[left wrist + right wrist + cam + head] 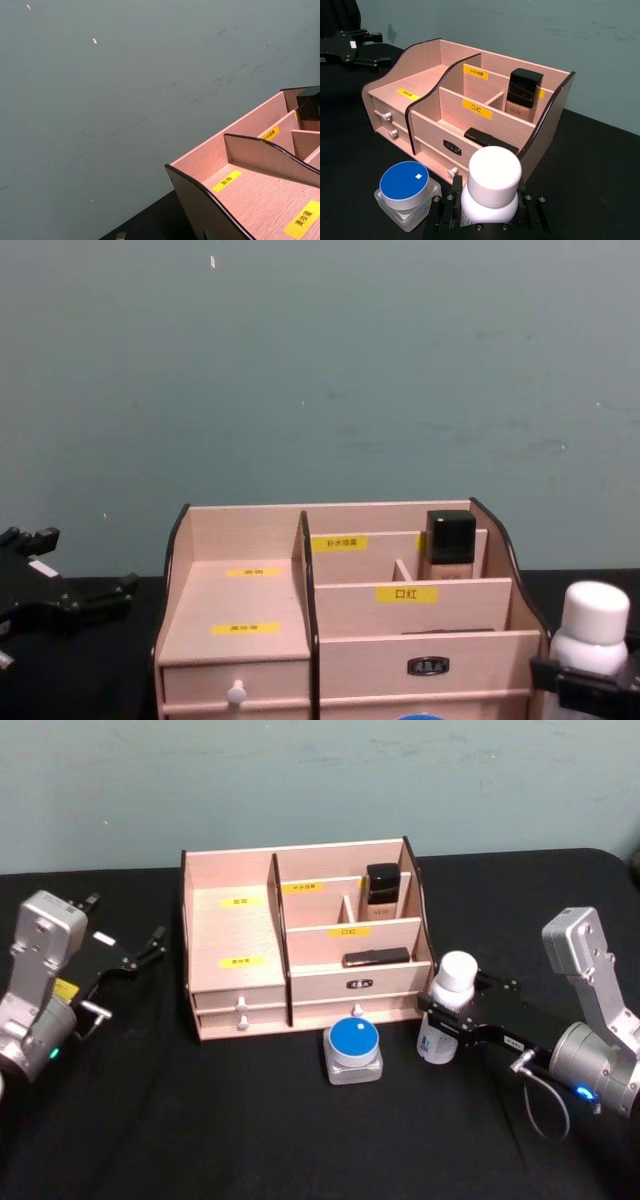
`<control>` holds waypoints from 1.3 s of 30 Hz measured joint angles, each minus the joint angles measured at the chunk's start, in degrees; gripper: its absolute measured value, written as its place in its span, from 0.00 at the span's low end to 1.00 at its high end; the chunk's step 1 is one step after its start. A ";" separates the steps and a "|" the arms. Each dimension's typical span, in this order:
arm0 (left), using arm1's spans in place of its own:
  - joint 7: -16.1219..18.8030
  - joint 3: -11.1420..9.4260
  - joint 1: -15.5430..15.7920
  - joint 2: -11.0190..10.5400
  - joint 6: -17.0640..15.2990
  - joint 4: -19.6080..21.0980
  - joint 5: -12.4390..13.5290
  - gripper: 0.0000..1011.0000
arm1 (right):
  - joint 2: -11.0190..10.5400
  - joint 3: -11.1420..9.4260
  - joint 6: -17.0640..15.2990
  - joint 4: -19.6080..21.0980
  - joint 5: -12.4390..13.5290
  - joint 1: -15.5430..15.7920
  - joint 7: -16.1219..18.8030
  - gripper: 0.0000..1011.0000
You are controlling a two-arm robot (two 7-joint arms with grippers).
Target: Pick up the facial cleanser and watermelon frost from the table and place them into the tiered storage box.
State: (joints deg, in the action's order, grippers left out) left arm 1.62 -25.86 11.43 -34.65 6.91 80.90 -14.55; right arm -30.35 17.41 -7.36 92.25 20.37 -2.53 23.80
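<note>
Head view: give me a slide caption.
Right end effector grips facial cleanser beside tiered storage box; watermelon frost nearby.

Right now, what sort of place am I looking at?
Likely a robot test bench: black-draped table, bare teal wall, the right hand gripping the facial cleanser beside the tiered storage box, the left hand parked at left.

Tiered storage box [230,930] pale matt wood; facial cleanser [457,972] smooth white plastic; table [200,1120] black cloth.

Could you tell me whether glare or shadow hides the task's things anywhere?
Head view: even light, no glare on the watermelon frost or the facial cleanser in the right gripper; chest view: bottom edge crops the jar; right wrist view: idle left gripper unshaded.
</note>
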 joint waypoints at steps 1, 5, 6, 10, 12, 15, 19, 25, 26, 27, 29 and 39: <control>0.00 0.00 0.00 0.00 0.00 0.00 0.00 1.00 | -0.01 0.00 0.00 0.01 0.00 0.00 0.00 0.60; 0.00 0.00 0.00 0.00 0.00 0.00 0.00 1.00 | -0.02 0.00 0.00 0.03 -0.01 0.00 -0.02 0.60; 0.00 0.00 0.00 0.00 0.00 0.00 0.00 1.00 | -0.02 0.00 0.00 0.04 -0.01 0.00 -0.02 0.60; 0.00 0.00 0.00 0.00 0.00 0.00 0.00 1.00 | -0.02 -0.02 0.01 0.05 0.05 0.02 -0.01 0.60; 0.00 0.00 0.00 0.00 0.00 0.00 0.00 1.00 | -0.02 -0.05 0.04 0.05 0.20 0.05 0.07 0.60; 0.00 0.00 0.00 0.00 0.00 0.00 0.00 1.00 | -0.26 -0.13 0.09 0.42 0.55 0.23 0.29 0.60; 0.00 0.00 0.00 0.00 0.00 0.00 0.00 1.00 | -0.88 -0.34 0.22 1.43 0.65 0.67 0.39 0.60; 0.00 0.00 0.00 0.00 0.00 0.00 0.00 1.00 | -2.30 -0.83 0.04 4.40 0.64 1.90 0.36 0.60; 0.00 0.00 0.00 0.00 0.00 0.00 0.00 1.00 | -2.53 -0.92 -0.06 4.92 0.63 2.07 0.37 0.60; 0.00 0.00 0.00 0.00 0.00 0.00 0.00 1.00 | -3.02 -1.11 -0.27 5.99 0.63 2.39 0.37 0.60; 0.00 0.00 0.00 0.00 0.00 0.00 0.00 1.00 | -3.77 -1.42 -0.64 7.75 0.69 2.76 0.51 0.60; 0.00 0.00 0.00 0.00 0.00 0.00 0.00 1.00 | -5.60 -1.78 -2.31 13.72 2.90 2.19 2.00 0.60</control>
State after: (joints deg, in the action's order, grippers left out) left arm 1.62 -25.86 11.43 -34.65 6.91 80.90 -14.55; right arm -35.95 15.63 -9.68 105.97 23.27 -0.34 25.79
